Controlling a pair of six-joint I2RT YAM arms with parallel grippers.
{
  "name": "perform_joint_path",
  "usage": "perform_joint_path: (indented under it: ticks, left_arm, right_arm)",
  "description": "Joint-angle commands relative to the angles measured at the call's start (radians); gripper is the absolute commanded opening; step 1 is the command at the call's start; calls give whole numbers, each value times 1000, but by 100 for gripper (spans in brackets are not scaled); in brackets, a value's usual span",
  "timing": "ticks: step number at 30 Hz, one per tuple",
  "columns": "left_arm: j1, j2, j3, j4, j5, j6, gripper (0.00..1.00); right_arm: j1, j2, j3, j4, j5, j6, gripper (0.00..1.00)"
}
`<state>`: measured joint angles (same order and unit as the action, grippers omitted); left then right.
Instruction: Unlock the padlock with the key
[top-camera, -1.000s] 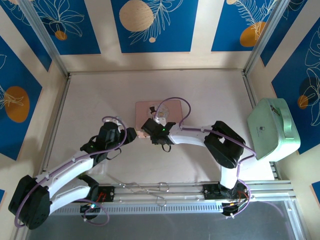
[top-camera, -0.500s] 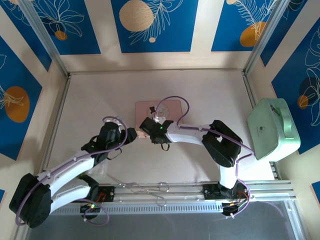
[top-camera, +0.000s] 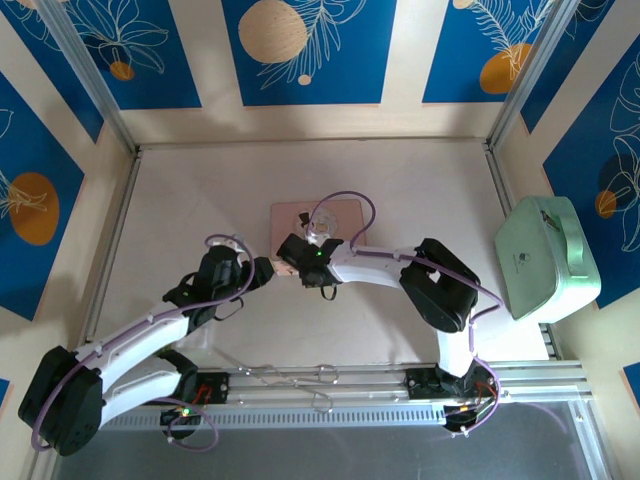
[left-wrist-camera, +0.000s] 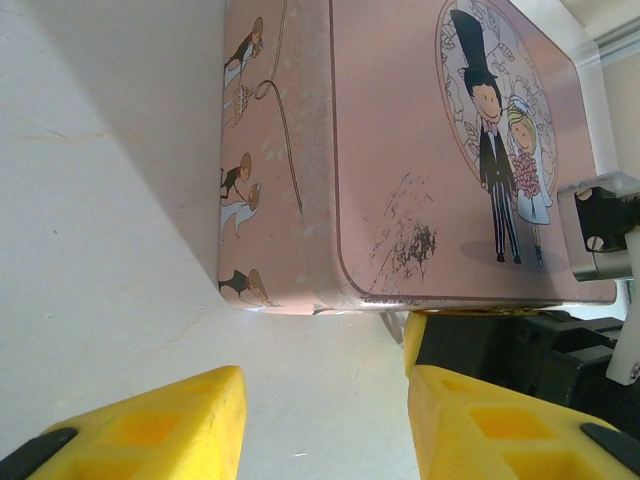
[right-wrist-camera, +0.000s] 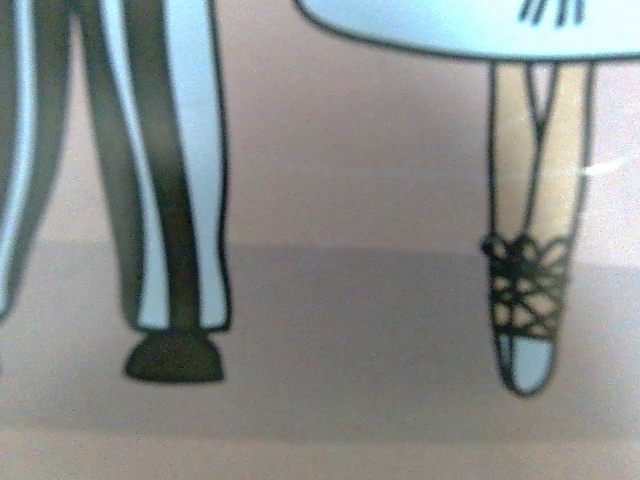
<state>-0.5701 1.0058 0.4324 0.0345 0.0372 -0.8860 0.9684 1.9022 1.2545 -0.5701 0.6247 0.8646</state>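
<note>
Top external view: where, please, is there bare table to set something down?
Free: the white table's far strip behind the pink tin box, and between it and the mint-green case. Crowded: the box's near edge, where the left arm and right arm meet.

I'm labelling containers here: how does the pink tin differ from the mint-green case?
The pink tin lies flat in the middle of the table; the mint-green case sits out at its right side. The tin bears a wedding-couple drawing; the case looks plain, with a handle on top. Both have rounded corners.
</note>
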Motion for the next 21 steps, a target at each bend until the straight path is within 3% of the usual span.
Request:
perform_joint_path:
  ticks: [1, 10, 21]
  left_arm:
    - [-5, 8, -18, 44, 24, -10, 47]
    - [-20, 6, -54, 110, 29, -26, 58]
    - [-124, -22, -110, 184, -54, -64, 70]
  right_arm:
    - [-4, 12, 29, -35, -1, 17, 22]
    - [-27, 30, 70, -107, -102, 25, 18]
    - [-59, 49, 154, -218, -242, 7, 16]
